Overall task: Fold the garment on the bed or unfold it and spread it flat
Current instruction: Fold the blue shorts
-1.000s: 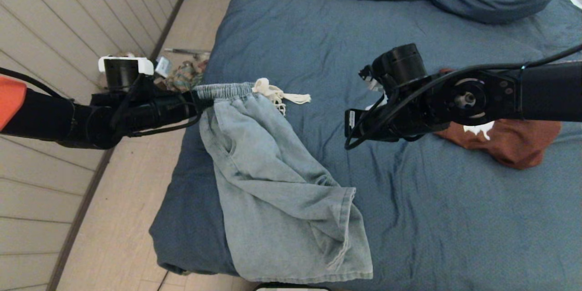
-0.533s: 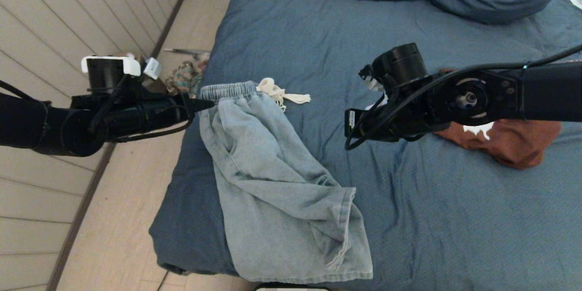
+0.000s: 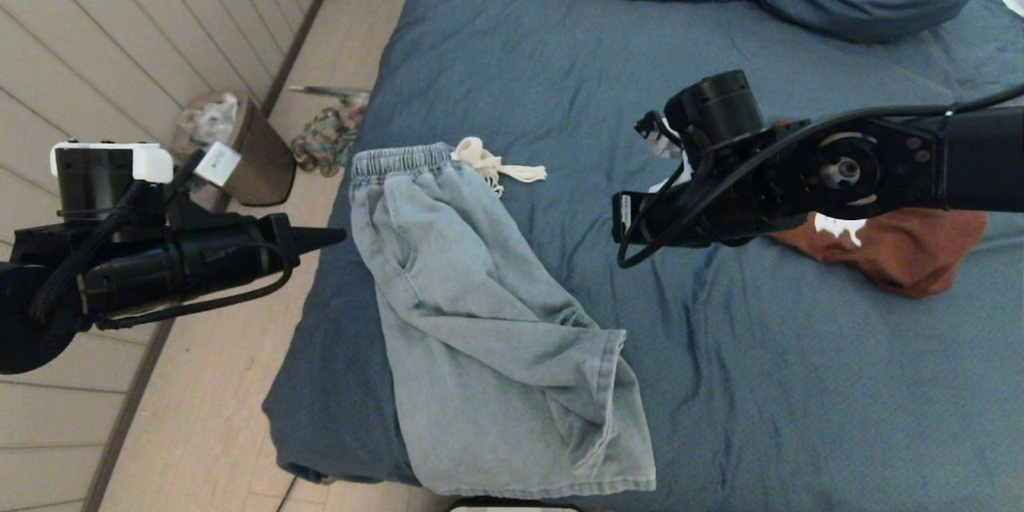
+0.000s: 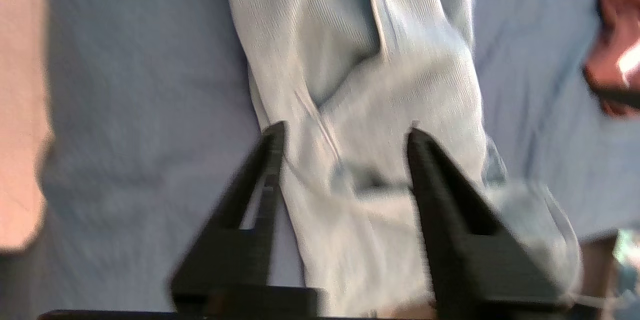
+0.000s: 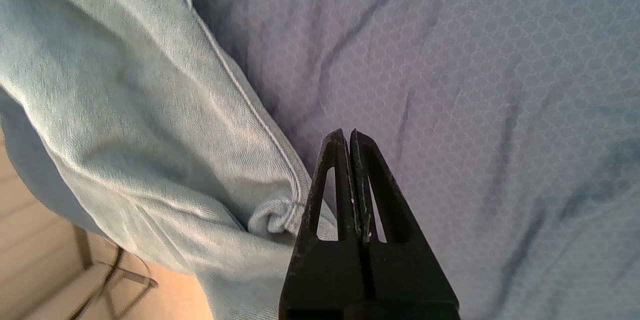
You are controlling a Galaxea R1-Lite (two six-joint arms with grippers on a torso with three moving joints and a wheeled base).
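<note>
A pair of pale light-blue denim shorts (image 3: 480,320) with an elastic waistband lies spread on the left part of the large bed (image 3: 800,384) covered in wrinkled slate-blue fabric, the waistband at the far end and the leg hems reaching the near edge of the mattress. A cream drawstring (image 3: 496,164) trails from the waistband onto the blue cover. The left gripper (image 3: 332,237) hangs over the floor just left of the bed edge, apart from the shorts; in the left wrist view its black fingers (image 4: 440,195) stand parted with nothing between them. The right gripper (image 5: 350,140) hovers over the middle of the bed, right of the shorts, its jaws pressed together and empty. A rust-brown garment with a white print (image 3: 896,248) lies crumpled on the right side of the bed, partly hidden by the right arm.
</note>
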